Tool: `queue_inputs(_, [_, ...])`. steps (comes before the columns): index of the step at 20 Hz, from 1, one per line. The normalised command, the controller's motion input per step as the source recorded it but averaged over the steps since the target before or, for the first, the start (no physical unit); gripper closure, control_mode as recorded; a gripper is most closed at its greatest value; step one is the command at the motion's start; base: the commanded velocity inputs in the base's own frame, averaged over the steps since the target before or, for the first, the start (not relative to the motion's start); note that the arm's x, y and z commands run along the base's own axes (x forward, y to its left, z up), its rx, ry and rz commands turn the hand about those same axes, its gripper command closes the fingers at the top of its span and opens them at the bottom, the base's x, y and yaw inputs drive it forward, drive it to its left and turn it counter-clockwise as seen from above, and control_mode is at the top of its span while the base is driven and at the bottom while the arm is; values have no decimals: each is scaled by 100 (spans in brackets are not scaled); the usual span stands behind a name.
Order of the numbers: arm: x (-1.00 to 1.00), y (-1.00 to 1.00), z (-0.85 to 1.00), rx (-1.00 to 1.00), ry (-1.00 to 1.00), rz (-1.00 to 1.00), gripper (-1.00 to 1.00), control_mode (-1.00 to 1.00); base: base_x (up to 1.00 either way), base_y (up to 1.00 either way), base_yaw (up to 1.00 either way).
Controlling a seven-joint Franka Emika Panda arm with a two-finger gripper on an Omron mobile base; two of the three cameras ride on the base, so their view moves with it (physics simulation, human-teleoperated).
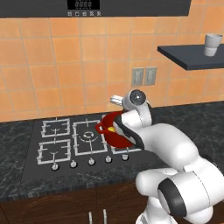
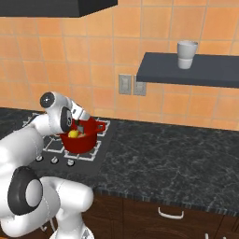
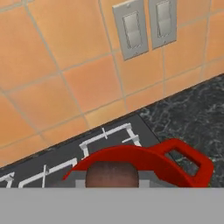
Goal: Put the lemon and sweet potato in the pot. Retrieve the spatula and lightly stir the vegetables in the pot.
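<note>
The pot (image 2: 80, 140), round, deep and glossy red, is seated on the right front burner of the stove (image 1: 57, 146), near the hob's right edge. A loop handle is seen at its rim on each side. Inside it the lemon (image 2: 73, 134), small, bright yellow and rounded, is lodged against the near wall, and a dull tan sliver just beside it is probably the sweet potato (image 2: 81, 136), though it is too small to be certain.

In the hand view the pot's red rim and one loop handle are shown close below the camera, with the rounded reddish-brown end of the spatula (image 3: 112, 174) handle set between two grey blocks. The gripper (image 2: 80, 125) is held over the pot's mouth; it appears clamped on the handle.

The hob is a black glass plate with white grates and a row of knobs along its front edge, let into a speckled dark stone counter (image 2: 177, 158). A pale cup (image 2: 186, 54) stands on a dark wall shelf (image 2: 191, 69).
</note>
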Motion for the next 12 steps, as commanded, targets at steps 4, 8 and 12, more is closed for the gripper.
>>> queue_inputs(4, [0,0,49,24,12,0,100,-100,0,0,0])
queue_inputs(8, [0,0,-18,8,23,0,100,-100,0,0,0])
queue_inputs(12, [0,0,-54,-1,6,-1,100,-100,0,0,0])
